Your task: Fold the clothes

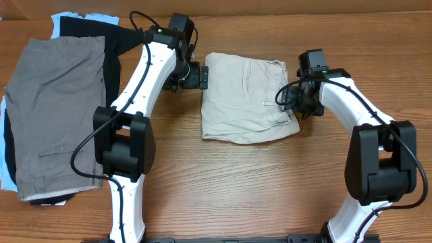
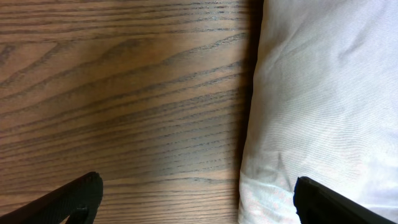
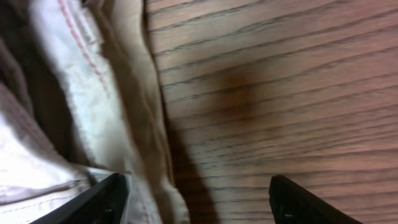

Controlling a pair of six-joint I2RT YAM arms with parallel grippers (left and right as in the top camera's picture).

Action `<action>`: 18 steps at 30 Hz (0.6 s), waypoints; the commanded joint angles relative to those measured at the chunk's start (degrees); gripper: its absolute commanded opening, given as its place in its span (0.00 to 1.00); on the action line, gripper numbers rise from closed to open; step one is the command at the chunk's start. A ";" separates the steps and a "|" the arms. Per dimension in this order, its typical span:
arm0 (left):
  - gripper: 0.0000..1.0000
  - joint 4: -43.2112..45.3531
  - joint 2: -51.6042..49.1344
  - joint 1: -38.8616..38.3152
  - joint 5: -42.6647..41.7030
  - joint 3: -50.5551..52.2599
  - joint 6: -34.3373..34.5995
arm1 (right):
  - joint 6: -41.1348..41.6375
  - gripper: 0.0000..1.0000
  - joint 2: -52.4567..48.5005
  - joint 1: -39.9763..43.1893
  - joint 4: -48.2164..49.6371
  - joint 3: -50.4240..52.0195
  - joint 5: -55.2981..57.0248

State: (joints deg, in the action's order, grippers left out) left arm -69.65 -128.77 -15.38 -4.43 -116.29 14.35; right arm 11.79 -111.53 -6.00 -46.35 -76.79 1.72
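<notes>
Light beige khaki shorts point(image 1: 246, 98) are flanked, partly folded, by left gripper point(image 1: 202, 76) and right gripper point(image 1: 293, 101), jaws spread wide; edges probably need pinching for another fold.

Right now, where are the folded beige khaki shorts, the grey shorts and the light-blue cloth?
Folded beige khaki shorts point(image 1: 243, 101): overhead view, middle of the top layer.
Grey shorts point(image 1: 57, 101): overhead view, centre of the fabric.
Light-blue cloth point(image 1: 71, 14): overhead view, corner peeking out at top left.

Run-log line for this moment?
beige shorts: folded, centre | left end effector: open, straddling edge | right end effector: open, straddling edge | grey shorts: left pile
</notes>
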 commanded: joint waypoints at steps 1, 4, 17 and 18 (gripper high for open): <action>1.00 0.04 2.03 -0.39 0.57 -0.81 -1.53 | 0.46 0.77 0.17 0.09 0.22 -0.04 1.62; 1.00 0.57 2.03 -0.39 0.52 -0.81 -2.43 | 0.46 0.78 0.20 0.20 1.64 -0.72 0.17; 1.00 -12.04 2.25 1.60 0.31 -19.45 -5.09 | -0.28 0.89 -0.52 2.08 -2.27 -12.39 -11.19; 1.00 -13.60 2.25 1.51 0.35 -21.05 -5.53 | -0.31 0.90 -1.27 2.08 -2.21 -12.39 -11.96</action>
State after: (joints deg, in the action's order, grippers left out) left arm -80.36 -128.68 -14.20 -4.43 -131.61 11.31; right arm 11.77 -111.77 -4.01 -48.73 -88.51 -5.96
